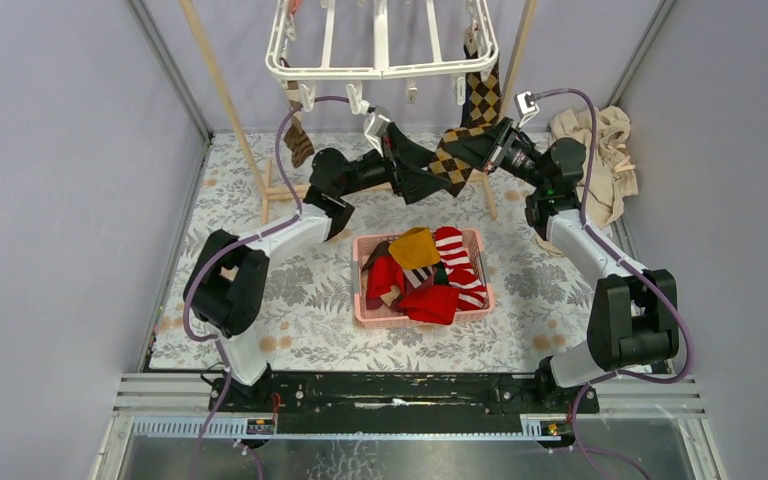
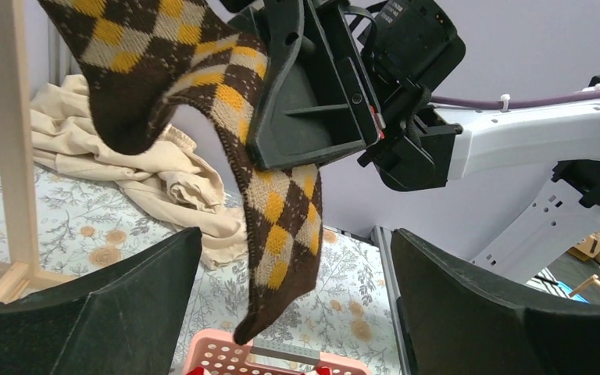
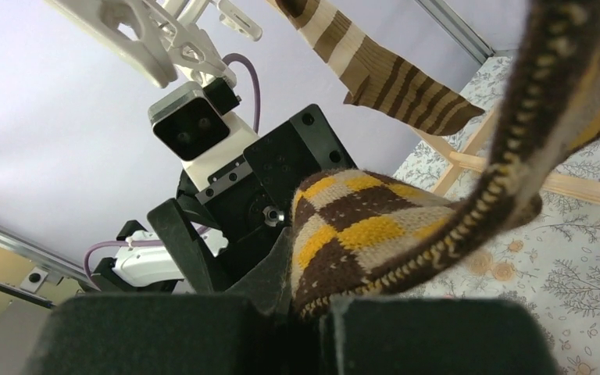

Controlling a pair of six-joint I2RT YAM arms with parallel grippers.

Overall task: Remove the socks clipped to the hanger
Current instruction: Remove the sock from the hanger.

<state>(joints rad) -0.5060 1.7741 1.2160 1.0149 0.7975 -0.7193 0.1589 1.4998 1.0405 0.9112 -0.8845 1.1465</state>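
argyle sock [image 1: 482,100] slants down-left from hanger [image 1: 380,72] right corner | right gripper [image 1: 468,150] clamped on it, nearer | left gripper [image 1: 425,167] agape, empty, just beside

1. White plastic hanger [image 1: 380,71] with crossbars hangs level at the back, clips dangling.
2. Brown-yellow argyle sock [image 1: 482,100] hangs from its right front corner, sagging slack.
3. Brown striped sock [image 1: 298,140] hangs under the left front corner.

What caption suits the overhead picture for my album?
Right end effector grips an argyle sock hanging from the hanger near a pink basket; left end effector open beside it.
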